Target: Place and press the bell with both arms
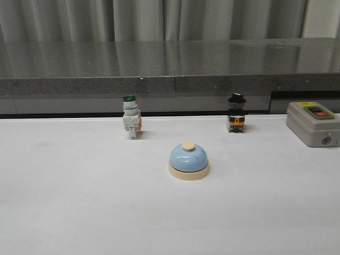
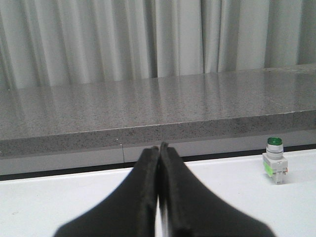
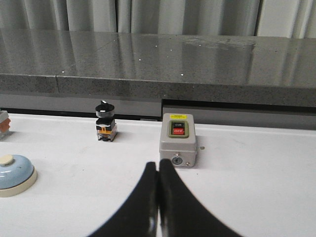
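You are at the start: the bell [image 1: 188, 161] sits alone mid-tabletop [image 1: 79, 202]. Both the left gripper [image 2: 159, 148] and right gripper [image 3: 158, 165] are pinched closed, holding nothing. Next, I think, open one toward the bell, at nine o'clock of the right gripper.

Right gripper [image 3: 158, 170] jaws pressed together, grey switch box [image 3: 177, 141] just beyond, bell [image 3: 15, 174] aside.

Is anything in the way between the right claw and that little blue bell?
Nothing visible. In the right wrist view only bare white table lies between the shut right gripper and the bell; the black knob switch and grey box stand farther back.
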{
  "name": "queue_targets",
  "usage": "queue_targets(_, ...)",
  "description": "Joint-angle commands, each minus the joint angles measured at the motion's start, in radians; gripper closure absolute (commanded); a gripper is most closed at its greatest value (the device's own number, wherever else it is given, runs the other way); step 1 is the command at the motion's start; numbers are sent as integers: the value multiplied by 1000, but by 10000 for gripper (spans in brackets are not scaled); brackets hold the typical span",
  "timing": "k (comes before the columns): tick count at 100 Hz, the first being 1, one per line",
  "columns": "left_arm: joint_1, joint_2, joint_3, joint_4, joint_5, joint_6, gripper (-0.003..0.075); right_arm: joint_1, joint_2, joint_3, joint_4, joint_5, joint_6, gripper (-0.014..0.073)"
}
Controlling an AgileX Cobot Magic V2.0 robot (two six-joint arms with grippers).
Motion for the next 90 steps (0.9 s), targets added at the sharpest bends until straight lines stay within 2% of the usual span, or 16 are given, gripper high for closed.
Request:
queue_targets(1, 2, -32, 42, -10, -83, -7, 740, 4, -18, -14, -14, -82, -5, 653)
queue_targets(26, 2, -32, 42, -10, -83, -7, 740, 4, -18, -14, -14, -82, -5, 653)
queue_targets(43, 2, -32, 42, -10, -83, -7, 739, 4, -18, -21, -14, -179, -5, 653)
queue_targets(51, 2, -32, 42, -10, -83, -7, 740, 4, -12, -49, -14, -179, -5, 653)
queue_targets(77, 2, -32, 42, -10, -83, -7, 740, 4, 189, -267, 0, -13, -5, 653)
queue_targets(90, 2, -32, 42, -10, -83, -7, 740, 4, 358, -418, 0, 151, -5, 653)
